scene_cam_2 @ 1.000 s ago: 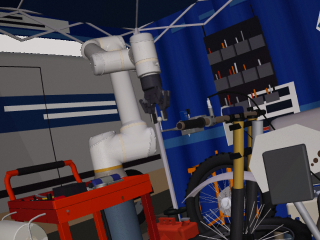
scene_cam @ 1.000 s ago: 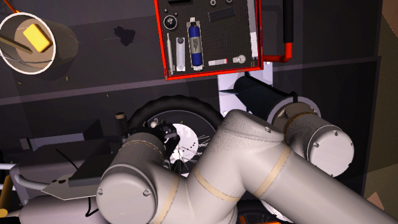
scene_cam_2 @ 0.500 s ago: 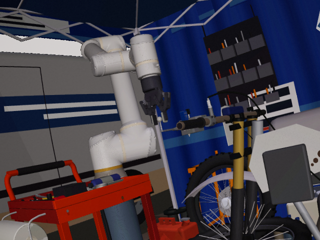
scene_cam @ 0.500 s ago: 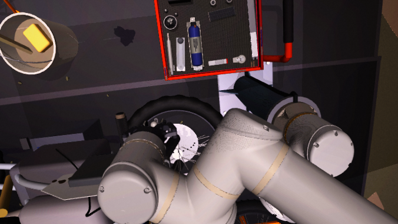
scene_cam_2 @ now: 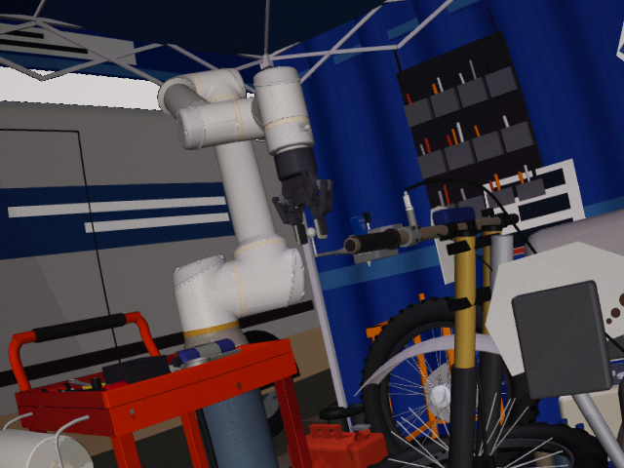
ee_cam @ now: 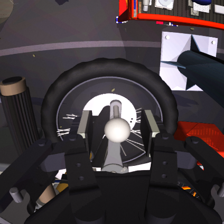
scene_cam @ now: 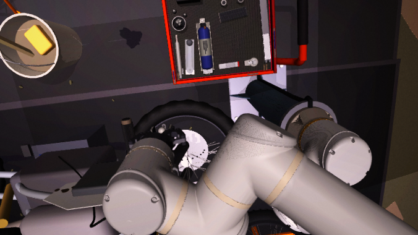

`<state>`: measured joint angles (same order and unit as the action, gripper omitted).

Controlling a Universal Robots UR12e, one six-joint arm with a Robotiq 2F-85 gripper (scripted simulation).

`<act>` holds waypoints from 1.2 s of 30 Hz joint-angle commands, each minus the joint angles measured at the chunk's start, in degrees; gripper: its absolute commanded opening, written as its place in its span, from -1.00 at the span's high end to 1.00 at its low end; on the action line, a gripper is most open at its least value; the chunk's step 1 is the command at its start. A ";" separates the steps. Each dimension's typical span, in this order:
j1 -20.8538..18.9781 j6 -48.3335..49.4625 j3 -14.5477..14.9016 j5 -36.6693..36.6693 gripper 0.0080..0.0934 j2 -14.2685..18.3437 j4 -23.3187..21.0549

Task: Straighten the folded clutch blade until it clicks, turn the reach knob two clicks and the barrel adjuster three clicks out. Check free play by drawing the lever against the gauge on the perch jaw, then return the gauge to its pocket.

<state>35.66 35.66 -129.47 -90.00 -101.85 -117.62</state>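
My gripper (ee_cam: 116, 126) points down over the outer end of the handlebar and is open, holding nothing. The clutch blade (ee_cam: 115, 137) stands up between my fingers, a pale grey bar ending in a white ball tip (scene_cam_2: 311, 232). The ball sits level with my fingertips, clear of them on either side. The black handlebar grip (scene_cam_2: 370, 243) lies to the right of the blade in the second side camera, with the grey perch (scene_cam_2: 409, 235) past it. The reach knob, barrel adjuster and gauge are too small to pick out.
The dirt bike's front wheel (ee_cam: 111, 111) lies directly below my gripper, with gold fork legs (scene_cam_2: 464, 302) to the right. A red tool cart (scene_cam_2: 151, 378) stands beside the arm's base, its tray (scene_cam: 219, 37) holding a blue canister and small tools. A red fuel can (scene_cam_2: 348, 443) sits on the floor.
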 commanded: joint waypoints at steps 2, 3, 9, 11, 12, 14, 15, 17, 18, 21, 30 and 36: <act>0.00 0.00 0.05 0.00 0.06 -0.01 -0.02; 0.00 0.00 0.05 0.00 0.06 -0.01 -0.02; 0.00 0.00 0.05 0.00 0.11 -0.01 -0.02; 0.00 0.00 0.05 0.00 0.20 -0.01 -0.02; 0.00 0.00 0.05 0.00 0.25 -0.01 -0.02; 0.00 0.00 0.05 0.00 0.34 -0.01 -0.02; 0.00 0.00 0.05 0.00 0.39 -0.01 -0.02; 0.00 0.00 0.05 0.00 0.48 -0.01 -0.02; 0.00 0.00 0.05 0.00 0.53 -0.01 -0.02; 0.00 0.00 0.05 0.00 0.67 -0.01 -0.02; 0.00 0.00 0.05 0.00 1.00 -0.01 -0.02; 0.00 0.00 0.05 0.00 1.00 -0.01 -0.02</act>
<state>35.66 35.66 -129.46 -90.00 -101.86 -117.61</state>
